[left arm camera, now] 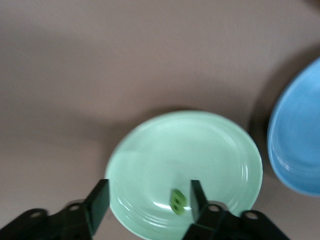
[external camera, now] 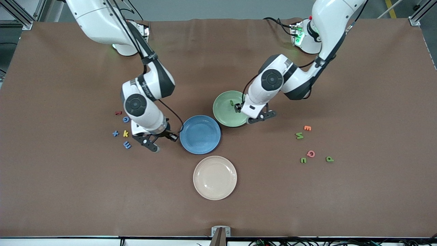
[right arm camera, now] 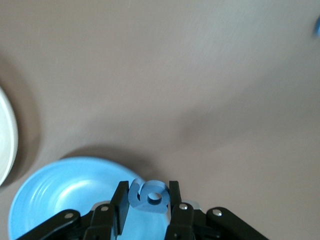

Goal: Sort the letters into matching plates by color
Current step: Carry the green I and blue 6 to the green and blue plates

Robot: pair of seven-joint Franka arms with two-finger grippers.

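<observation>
My right gripper (right arm camera: 146, 200) is closed on a small blue foam piece (right arm camera: 148, 195), maybe a digit 6, above the round matte blue plate (external camera: 200, 134), at its 9 o'clock rim. My left gripper (left arm camera: 147, 200) stands wide open and holds nothing, above the round pale green plate (external camera: 227, 109); a small green foam piece (left arm camera: 177, 201) is beside one finger, near the plate's middle.
</observation>
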